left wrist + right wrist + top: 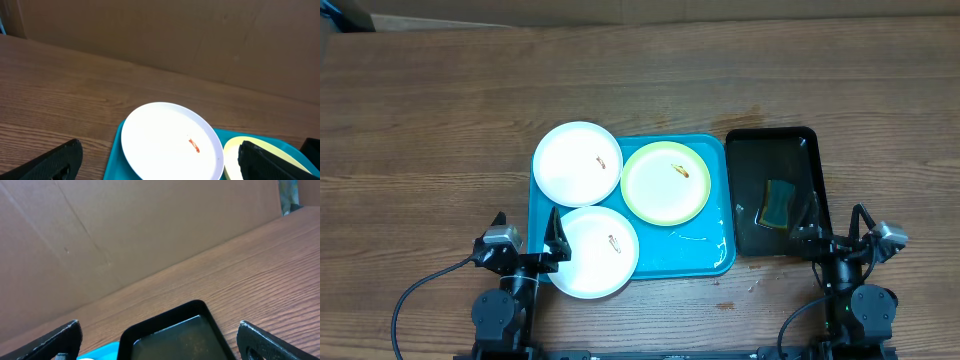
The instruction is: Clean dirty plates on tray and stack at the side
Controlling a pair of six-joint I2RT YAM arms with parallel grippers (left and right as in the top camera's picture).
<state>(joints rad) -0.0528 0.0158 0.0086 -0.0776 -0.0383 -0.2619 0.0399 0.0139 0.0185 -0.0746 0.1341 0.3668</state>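
The turquoise tray holds three plates, each with a small orange-brown smear. A white plate lies at its back left, overhanging the rim, and also shows in the left wrist view. A yellow-green plate lies at the back right, its edge in the left wrist view. A second white plate lies at the front left. My left gripper is open and empty at the tray's front left. My right gripper is open and empty at the black tray's near end.
A narrower black tray stands right of the turquoise tray, with liquid and a green and yellow sponge in it; its far end shows in the right wrist view. A cardboard wall lines the table's far side.
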